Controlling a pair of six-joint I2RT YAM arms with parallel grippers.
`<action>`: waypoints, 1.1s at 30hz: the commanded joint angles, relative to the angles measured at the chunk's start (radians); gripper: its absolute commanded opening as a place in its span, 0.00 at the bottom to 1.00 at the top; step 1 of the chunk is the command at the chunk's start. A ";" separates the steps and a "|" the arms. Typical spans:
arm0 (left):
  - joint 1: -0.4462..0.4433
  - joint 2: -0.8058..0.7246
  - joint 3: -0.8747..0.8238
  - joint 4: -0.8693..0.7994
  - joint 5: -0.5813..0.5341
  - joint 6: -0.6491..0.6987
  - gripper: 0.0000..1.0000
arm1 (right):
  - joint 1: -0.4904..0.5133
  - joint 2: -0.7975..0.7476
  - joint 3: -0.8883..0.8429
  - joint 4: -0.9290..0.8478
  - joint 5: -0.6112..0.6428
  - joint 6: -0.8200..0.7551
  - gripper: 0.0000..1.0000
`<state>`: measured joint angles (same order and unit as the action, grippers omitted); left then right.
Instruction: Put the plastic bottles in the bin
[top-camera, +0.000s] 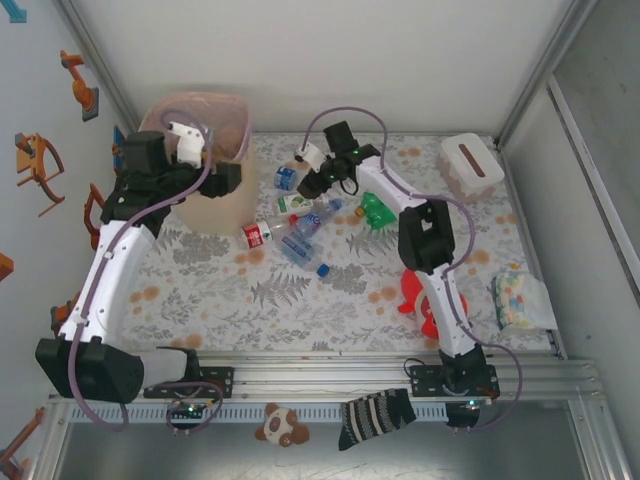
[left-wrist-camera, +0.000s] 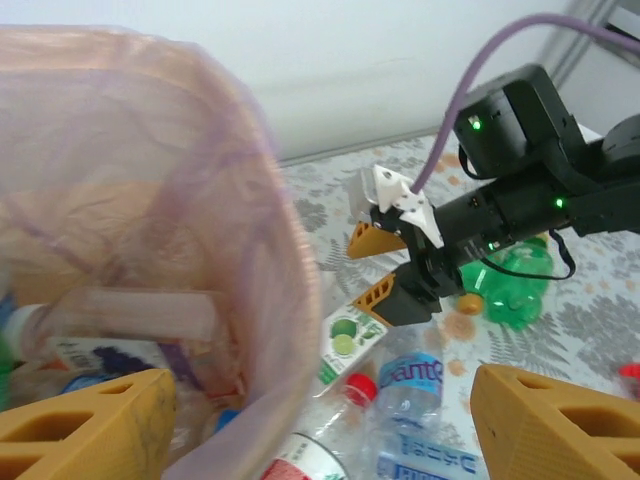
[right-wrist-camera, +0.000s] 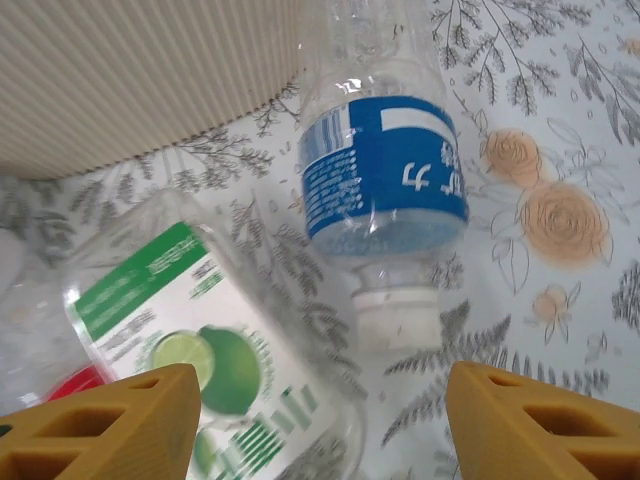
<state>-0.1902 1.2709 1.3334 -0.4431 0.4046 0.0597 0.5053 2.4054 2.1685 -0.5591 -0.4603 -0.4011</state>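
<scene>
The beige bin (top-camera: 222, 205) with its pink liner (left-wrist-camera: 150, 190) stands at the back left and holds several bottles (left-wrist-camera: 90, 350). My left gripper (top-camera: 186, 142) hangs open over its mouth, its orange fingers (left-wrist-camera: 85, 420) empty. Several plastic bottles lie to the right of the bin: a blue-labelled one (right-wrist-camera: 385, 180) with a white cap, a lime-labelled one (right-wrist-camera: 190, 330), a red-labelled one (top-camera: 258, 235) and a green one (top-camera: 375, 212). My right gripper (top-camera: 314, 168) hovers open just above the lime-labelled bottle (left-wrist-camera: 345, 340) and the blue-labelled one, gripping neither.
A small white box with a brown slot (top-camera: 470, 165) sits at the back right. A red plush toy (top-camera: 425, 300) lies by the right arm, and a patterned packet (top-camera: 520, 300) lies at the right edge. A striped sock (top-camera: 375, 418) and a small bear toy (top-camera: 282, 425) lie in front of the rail.
</scene>
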 joint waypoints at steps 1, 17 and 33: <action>-0.075 0.024 0.075 -0.062 -0.094 0.013 0.76 | -0.005 -0.188 -0.103 0.123 -0.010 0.149 0.65; -0.420 0.365 0.314 0.006 -0.562 -0.324 0.74 | -0.078 -0.728 -0.559 0.113 0.364 0.400 0.60; -0.499 1.224 1.417 -0.635 -1.062 -0.870 0.72 | -0.165 -1.038 -0.816 0.094 0.480 0.411 0.59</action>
<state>-0.6933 2.4088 2.6190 -0.8368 -0.5358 -0.6518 0.3531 1.3926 1.3750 -0.4526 -0.0116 0.0109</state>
